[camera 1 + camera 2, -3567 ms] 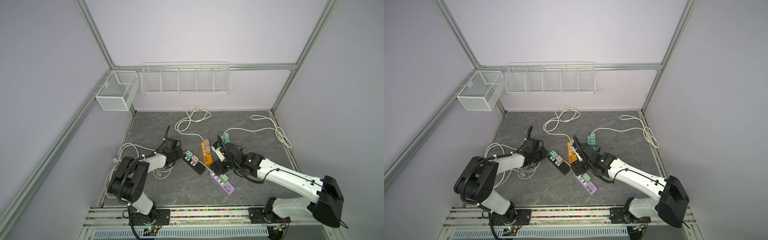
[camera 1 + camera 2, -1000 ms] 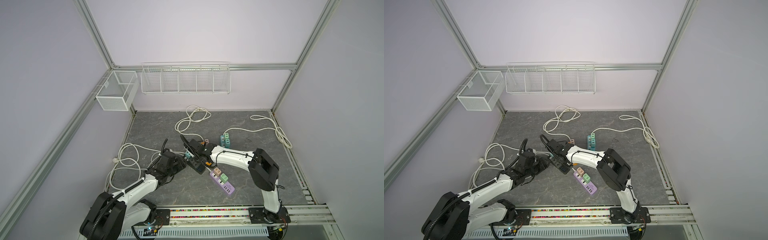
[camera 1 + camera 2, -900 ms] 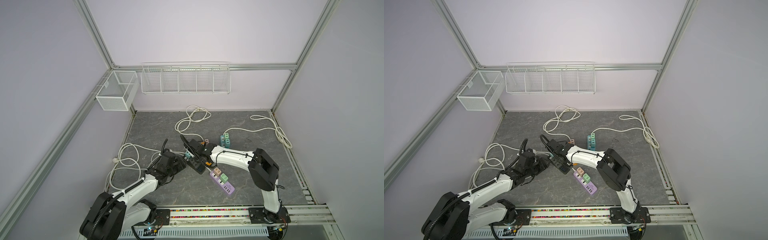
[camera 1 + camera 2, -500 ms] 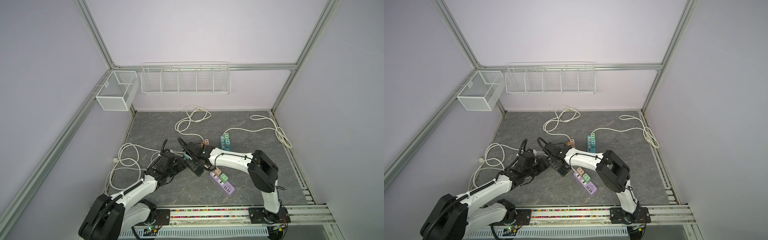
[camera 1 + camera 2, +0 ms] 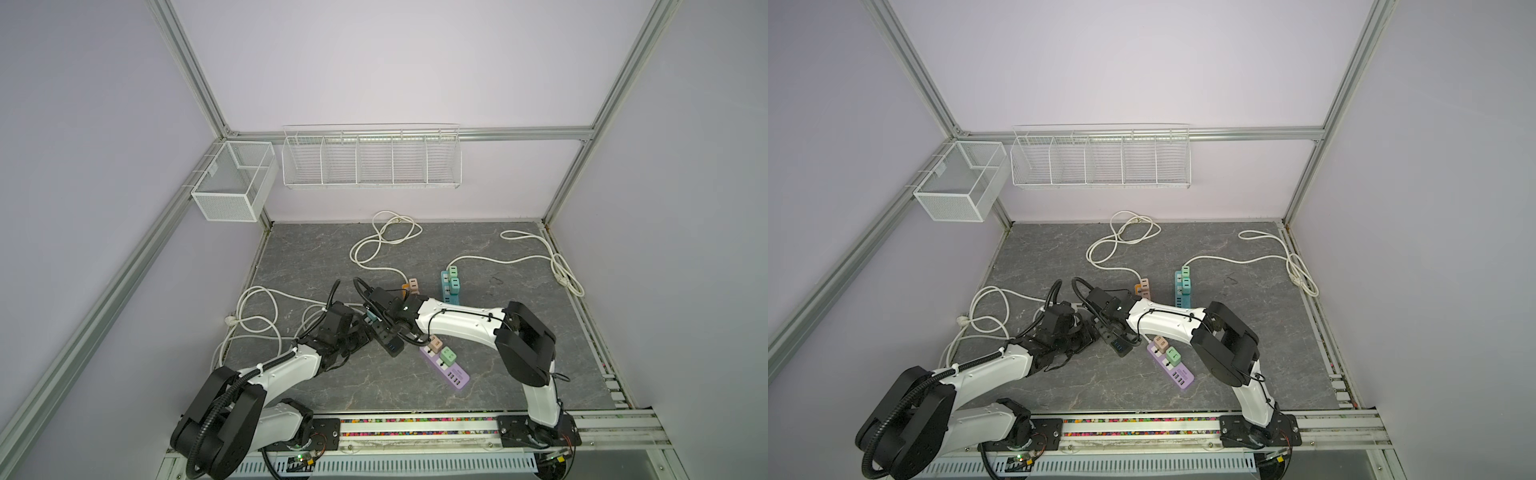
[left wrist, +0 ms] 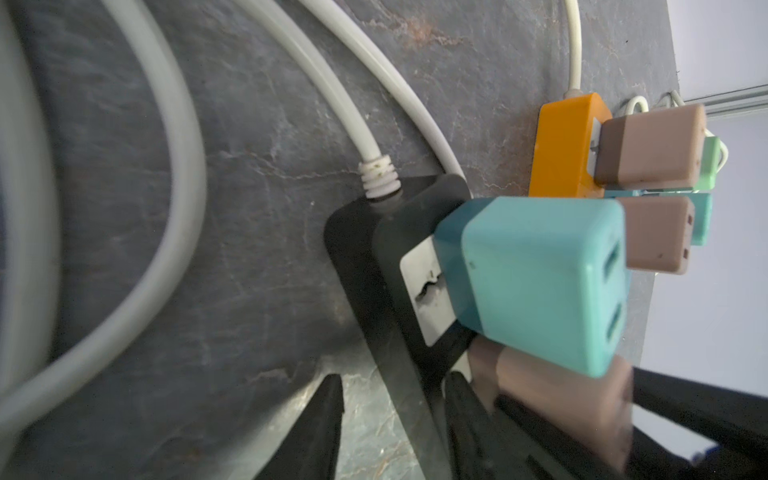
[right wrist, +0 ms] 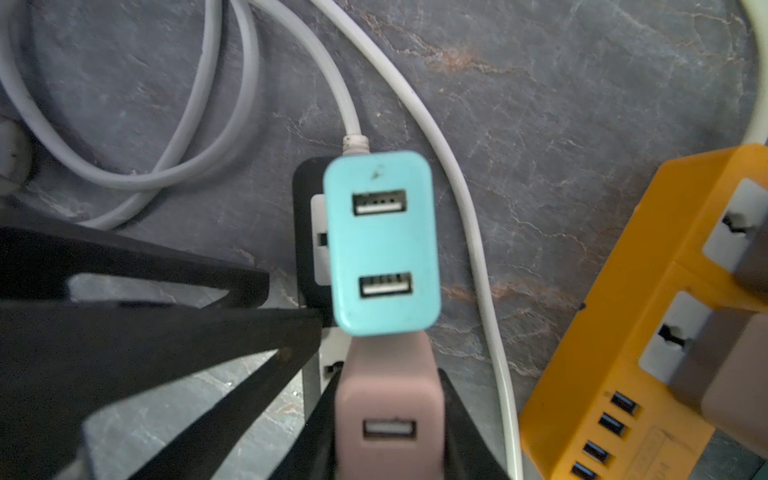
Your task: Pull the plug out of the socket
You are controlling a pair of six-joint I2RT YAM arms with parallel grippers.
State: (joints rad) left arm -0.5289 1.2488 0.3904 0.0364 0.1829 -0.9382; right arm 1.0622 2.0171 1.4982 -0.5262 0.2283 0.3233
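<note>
Two black fingers of the right claw (image 7: 388,388) pinch the beige plug (image 7: 388,407), which sits at the black socket strip (image 7: 305,199), with a teal plug (image 7: 382,241) just beyond the claw's tips. The left claw (image 6: 392,380) straddles the strip's edge on the bench (image 7: 582,124); whether it clamps, I cannot tell

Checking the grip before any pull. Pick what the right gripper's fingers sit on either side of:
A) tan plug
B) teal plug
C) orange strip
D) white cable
A: in the right wrist view the right gripper has a finger pressed against each side of the tan plug, which sits next to the teal plug on the black strip.
</note>
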